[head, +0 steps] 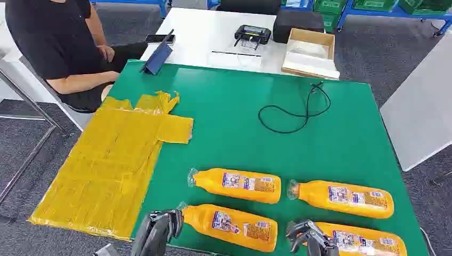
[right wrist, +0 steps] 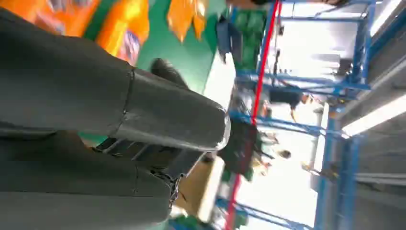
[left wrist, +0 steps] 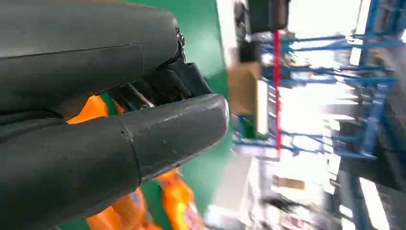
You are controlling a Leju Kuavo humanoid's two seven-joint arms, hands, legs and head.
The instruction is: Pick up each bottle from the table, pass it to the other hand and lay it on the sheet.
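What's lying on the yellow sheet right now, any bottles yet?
Nothing rests on the yellow sheet; its crinkled surface is bare. All four orange bottles lie on the green table to its right. Whatever is under the sheet is covered.

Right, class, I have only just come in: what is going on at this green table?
A humanoid robot faces four orange bottles lying on a green table. Its left hand is by the cap end of a near bottle and its right hand by another, neither gripping. The yellow sheet holds no bottle. A person sits at the far corner.
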